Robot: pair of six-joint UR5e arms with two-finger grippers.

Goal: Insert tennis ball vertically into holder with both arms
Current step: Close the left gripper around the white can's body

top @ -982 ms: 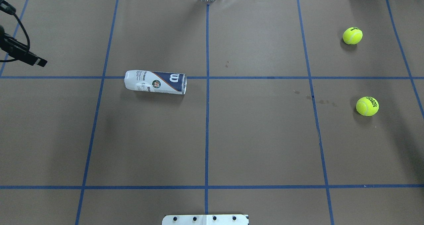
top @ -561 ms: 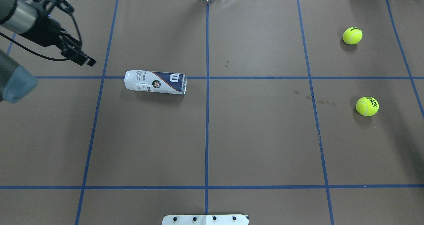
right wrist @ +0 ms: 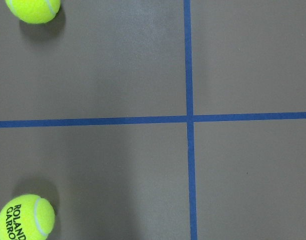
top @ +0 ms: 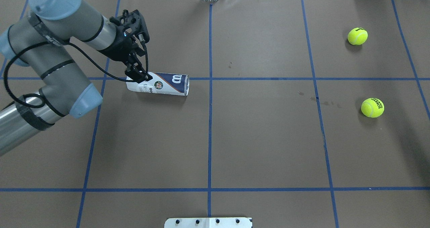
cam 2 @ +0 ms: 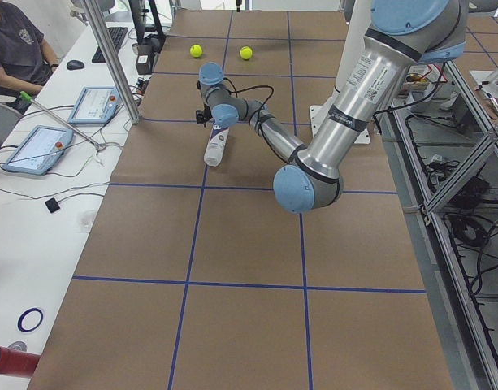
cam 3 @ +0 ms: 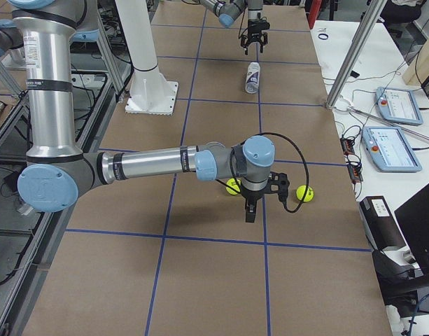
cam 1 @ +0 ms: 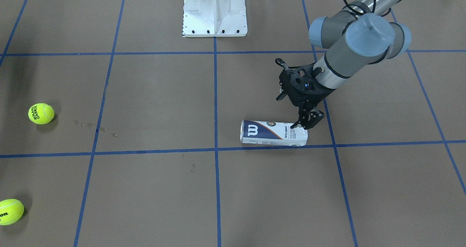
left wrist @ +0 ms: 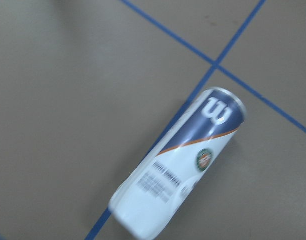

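Where holder (top: 158, 83) lies, left end effector (top: 138, 76) hovers.

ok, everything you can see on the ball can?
The holder is a cylindrical can, white and navy label, white W, round crest. It lies on its side on the brown table, along a blue tape line, navy end toward centre. The left hand hangs over its white end; contact unclear.
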